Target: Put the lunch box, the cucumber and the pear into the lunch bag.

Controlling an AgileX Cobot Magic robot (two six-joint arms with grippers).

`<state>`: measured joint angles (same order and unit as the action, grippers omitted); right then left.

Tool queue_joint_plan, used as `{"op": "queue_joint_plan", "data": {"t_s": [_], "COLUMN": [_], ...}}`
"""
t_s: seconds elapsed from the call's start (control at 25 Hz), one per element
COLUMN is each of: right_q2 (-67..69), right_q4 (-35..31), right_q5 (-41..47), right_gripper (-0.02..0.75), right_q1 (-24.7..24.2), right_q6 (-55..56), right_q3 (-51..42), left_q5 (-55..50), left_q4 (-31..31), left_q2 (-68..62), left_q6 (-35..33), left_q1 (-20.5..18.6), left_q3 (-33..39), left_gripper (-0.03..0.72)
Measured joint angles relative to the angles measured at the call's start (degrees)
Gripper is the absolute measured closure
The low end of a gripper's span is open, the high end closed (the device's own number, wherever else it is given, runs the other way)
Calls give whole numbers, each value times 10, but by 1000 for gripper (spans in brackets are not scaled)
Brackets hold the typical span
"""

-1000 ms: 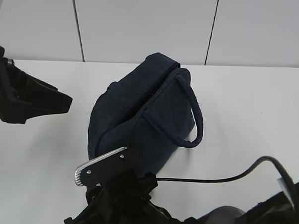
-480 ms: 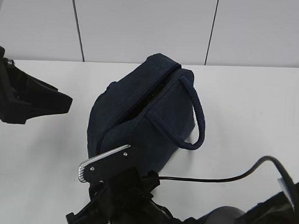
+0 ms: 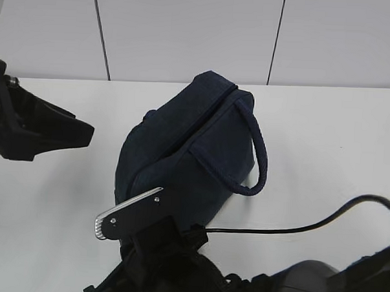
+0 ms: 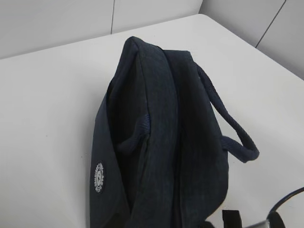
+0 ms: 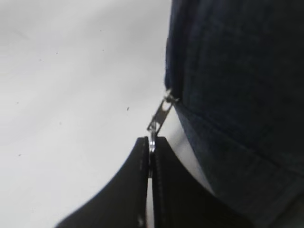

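Note:
The dark navy lunch bag (image 3: 182,145) lies tilted on the white table, its looped handle (image 3: 260,163) hanging to the right. It fills the left wrist view (image 4: 190,142). My right gripper (image 5: 151,142) is shut on the metal zip pull (image 5: 160,114) at the bag's near end. In the exterior view that arm (image 3: 158,254) is at the bottom, with its fingers hidden. My left arm (image 3: 53,130) hovers left of the bag and apart from it. Its jaws do not show clearly. The lunch box, cucumber and pear are out of view.
A black cable (image 3: 295,228) runs over the table to the right of the bag. A grey panelled wall (image 3: 187,29) rises behind the table's far edge. A round white logo patch (image 4: 99,177) is on the bag's side.
My right arm has shifted slightly left and nearer and closed on the zip pull. The bag has shifted a little and its top gap looks narrower. The left arm has not moved.

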<state>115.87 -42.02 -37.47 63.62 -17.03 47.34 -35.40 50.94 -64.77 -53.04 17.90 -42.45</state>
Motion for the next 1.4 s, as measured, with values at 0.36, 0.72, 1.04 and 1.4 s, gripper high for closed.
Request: {"op": "queue_joint_plan", "data": {"t_s": [0.36, 0.72, 1.04, 1.4], "right_q2": [-101, -190, -223, -236], "right_q4": [-145, -214, -279, -358], "right_q5": [95, 98, 92, 70], "right_gripper": [738, 738, 738, 738], "right_q1": [0, 0, 0, 0], "right_q6": [-202, -334, -465, -567], "right_q3": [0, 0, 26, 57], "left_q5": [4, 4, -16, -210], "left_q4": [0, 6, 30, 205], "left_q2": [0, 0, -4, -115], "left_q6": [0, 4, -59, -318], "left_q1": [0, 0, -2, -169], "left_q3": [0, 0, 0, 0], "left_gripper": [400, 402, 413, 418]}}
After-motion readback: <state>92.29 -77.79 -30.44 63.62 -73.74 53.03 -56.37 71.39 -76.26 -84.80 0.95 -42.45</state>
